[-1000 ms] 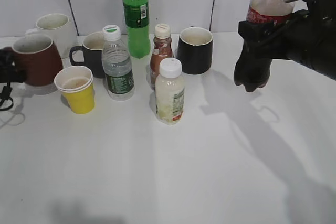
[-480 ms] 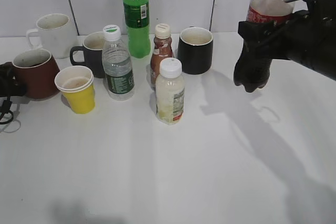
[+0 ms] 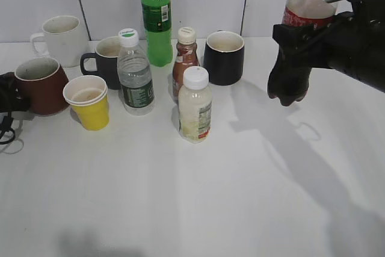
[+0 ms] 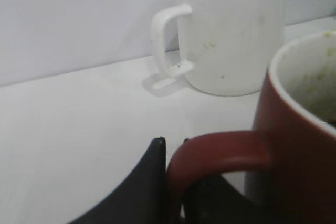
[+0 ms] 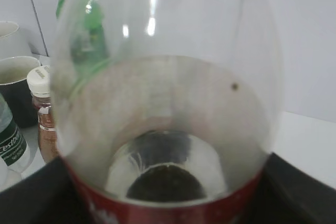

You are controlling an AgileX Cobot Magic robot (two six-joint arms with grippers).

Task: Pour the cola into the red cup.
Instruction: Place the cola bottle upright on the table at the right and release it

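The cola bottle [image 3: 301, 40] hangs upright above the table at the far right, held round its middle by my right gripper [image 3: 307, 35]. In the right wrist view its clear shoulder and red label [image 5: 168, 129] fill the frame. The red cup [image 3: 41, 85] stands on the table at the far left. My left gripper [image 3: 7, 91] is shut on its handle; in the left wrist view the black fingers [image 4: 176, 177] pinch the red handle [image 4: 220, 153].
A white mug [image 3: 60, 39], yellow paper cup [image 3: 89, 102], dark mug [image 3: 103, 61], water bottle [image 3: 133, 73], green bottle [image 3: 156, 19], small brown bottle [image 3: 184, 58], cream bottle [image 3: 195, 105] and black mug [image 3: 224, 57] stand between the grippers.
The red cup has come down and a little toward the front with my left gripper, and now rests on the table. The cola bottle has stayed still.
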